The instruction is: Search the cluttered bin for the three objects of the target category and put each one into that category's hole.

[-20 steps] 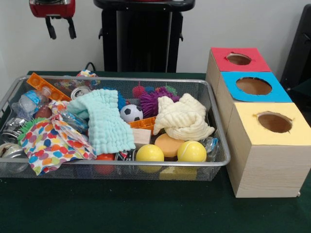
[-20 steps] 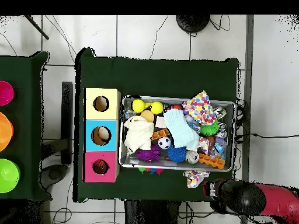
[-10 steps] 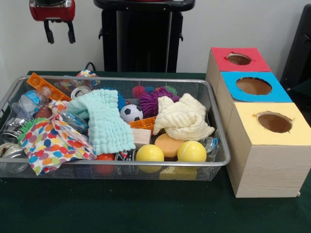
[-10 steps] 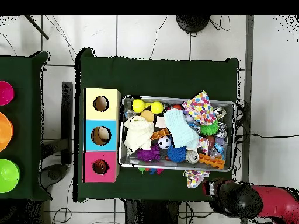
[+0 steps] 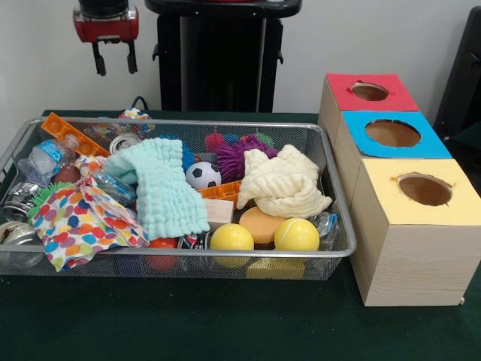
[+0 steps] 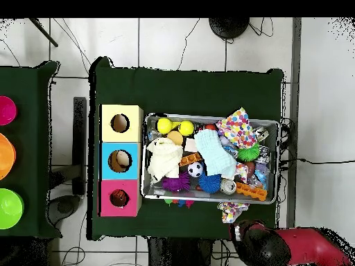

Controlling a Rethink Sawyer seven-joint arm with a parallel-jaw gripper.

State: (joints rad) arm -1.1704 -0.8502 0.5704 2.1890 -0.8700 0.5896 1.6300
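We find the table (image 5: 225, 331) carrying a wire bin (image 5: 338, 252) toward one end and a row of three boxes just beside it. The bin is full and heaped: a mint cloth (image 5: 161, 188), a cream cloth (image 5: 284, 184), a spotted cloth (image 5: 79, 222), two yellow balls (image 5: 231, 237) against the bin's near wall, a soccer ball (image 5: 203, 175) mid-bin.

The red-topped box (image 5: 370, 92), blue-topped box (image 5: 392, 134) and yellow-topped box (image 5: 425, 189) each show a hole; from overhead, something pale lies inside the blue one.

We cannot tell the target category, so we judge the search barely begun, with little or nothing confirmed as sorted.

The gripper (image 5: 113, 59) hangs above the table just beyond the bin's far corner, jaws parted, holding nothing.
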